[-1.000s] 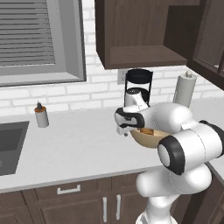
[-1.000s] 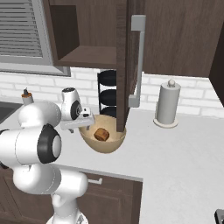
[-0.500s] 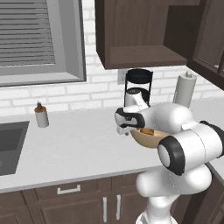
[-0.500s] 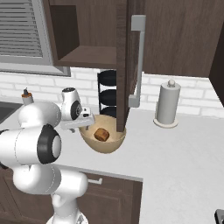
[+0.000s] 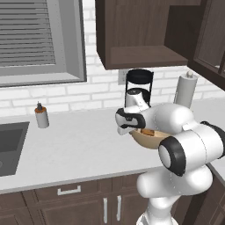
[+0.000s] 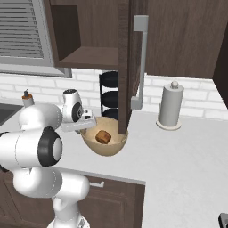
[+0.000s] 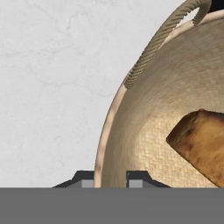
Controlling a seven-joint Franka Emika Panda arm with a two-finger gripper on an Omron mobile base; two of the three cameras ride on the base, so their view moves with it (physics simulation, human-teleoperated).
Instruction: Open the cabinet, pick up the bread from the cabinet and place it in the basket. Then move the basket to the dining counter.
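The tan basket (image 5: 151,138) (image 6: 105,145) (image 7: 175,113) stands on the white worktop under the open cabinet (image 5: 136,30). The cabinet's door (image 6: 126,67) swings out over the basket, with its silver bar handle (image 6: 140,62) facing right. The golden-brown bread (image 5: 148,132) (image 6: 103,136) (image 7: 201,140) lies inside the basket. My gripper (image 5: 128,128) (image 6: 87,126) (image 7: 111,180) is at the basket's near left edge. It is shut on the basket's rim, one fingertip inside and one outside. The rope-like handle (image 7: 157,41) arches along the rim. The dining counter is out of view.
A black tiered rack (image 5: 139,81) (image 6: 110,95) stands against the brick wall behind the basket. A paper towel roll (image 5: 184,90) (image 6: 170,106) is to its right. A small bottle (image 5: 41,116) and the sink (image 5: 9,145) are at the left. Drawer fronts (image 5: 70,191) run below the worktop.
The fingers have closed from wide open onto the basket's rim. The arm, basket and bread stay where they were.
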